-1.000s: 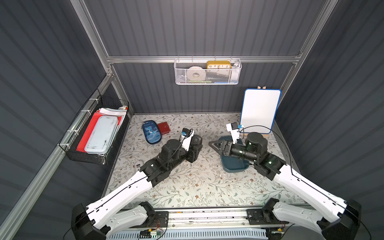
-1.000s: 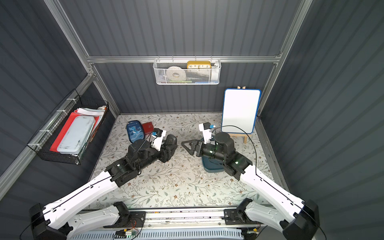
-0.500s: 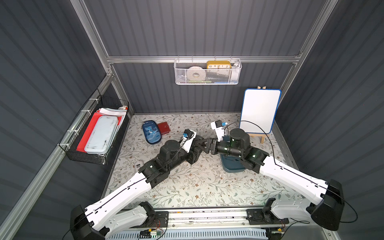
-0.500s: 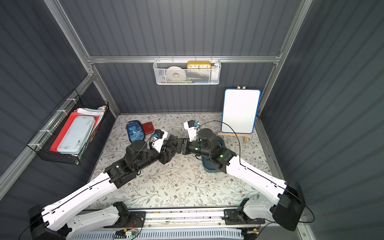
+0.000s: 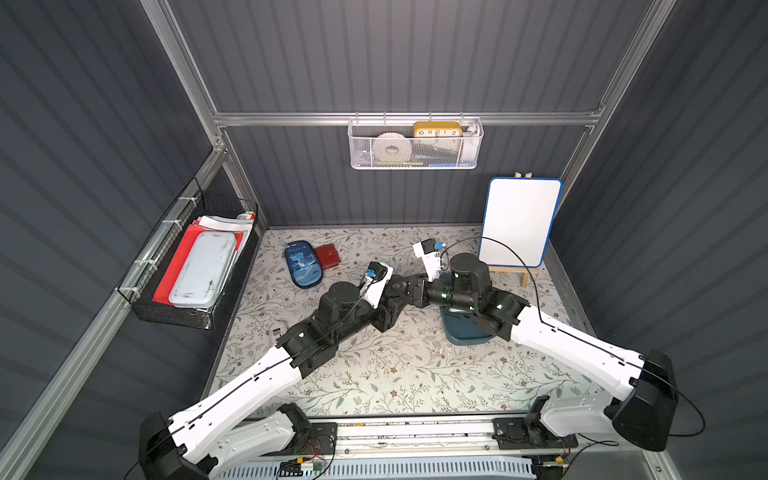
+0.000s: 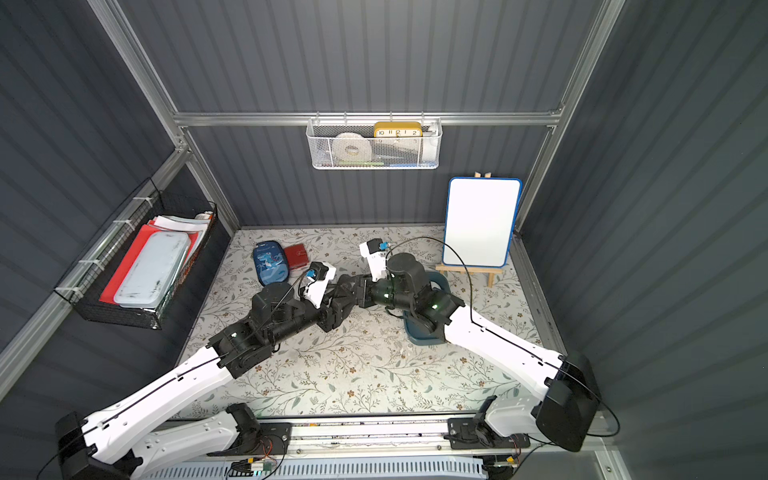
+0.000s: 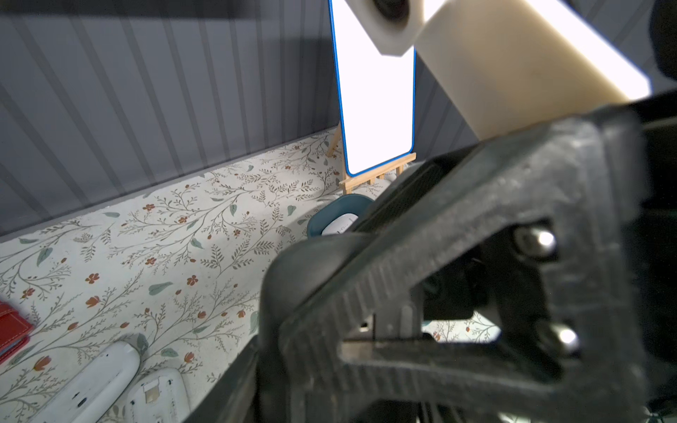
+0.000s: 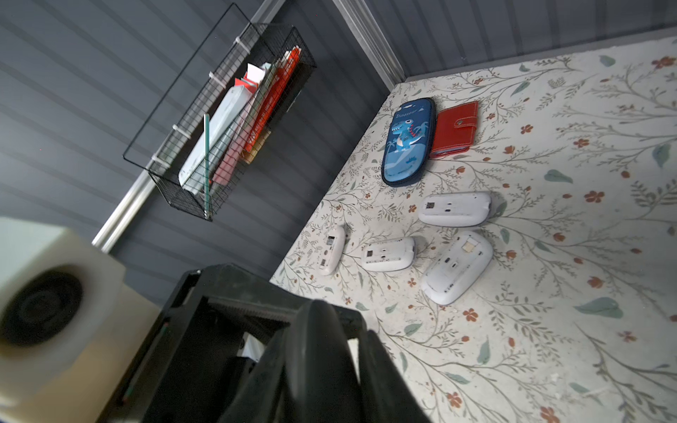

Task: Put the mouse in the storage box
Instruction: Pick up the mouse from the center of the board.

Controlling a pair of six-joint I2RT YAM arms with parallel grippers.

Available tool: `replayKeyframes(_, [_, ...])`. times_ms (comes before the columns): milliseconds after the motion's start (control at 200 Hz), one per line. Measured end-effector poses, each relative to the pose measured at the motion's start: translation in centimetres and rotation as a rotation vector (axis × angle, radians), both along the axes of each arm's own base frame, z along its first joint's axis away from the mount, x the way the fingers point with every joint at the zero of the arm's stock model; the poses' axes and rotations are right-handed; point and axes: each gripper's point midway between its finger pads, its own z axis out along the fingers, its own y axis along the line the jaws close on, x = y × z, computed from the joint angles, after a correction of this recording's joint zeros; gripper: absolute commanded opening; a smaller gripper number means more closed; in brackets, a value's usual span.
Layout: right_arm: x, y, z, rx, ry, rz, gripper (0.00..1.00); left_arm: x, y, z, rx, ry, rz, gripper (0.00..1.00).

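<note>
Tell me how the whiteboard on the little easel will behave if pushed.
Likely tips easily: the whiteboard stands tall and rests on a small wooden easel. It looks thin and flat, so probably stiff and light.

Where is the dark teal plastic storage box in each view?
Both top views: dark teal plastic storage box right of centre, partly under the right arm.
Left wrist: storage box just in front of the easel's feet.
Right wrist: not in view.
Shared landmark: blue-framed whiteboard on wooden easel, in all but the right wrist view.
</note>
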Motion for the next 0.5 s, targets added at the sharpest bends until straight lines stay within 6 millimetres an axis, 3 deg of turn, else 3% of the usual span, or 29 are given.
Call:
replayKeyframes(125, [0.0,0.0,0.0,-0.010,-0.017,0.008,0.13,0.0,0.0,-0.1,-0.005,0.013,0.001,0.76])
replayKeyframes(280, [0.8,-0.7,-0.9,-0.070,-0.049,-0.039,0.08,0.1,0.0,-1.0,0.007,0.054,0.021,0.93])
replayKeyframes(405, [2.4,-2.4,-2.6,-0.191,-0.103,-0.117,0.07,0.5,0.8,-1.9,0.010,0.118,0.087,0.96])
replayKeyframes(500, [3.9,-4.9,-4.6,-0.330,-0.141,-0.204,0.06,0.6,1.9,-2.5,0.004,0.177,0.154,0.96])
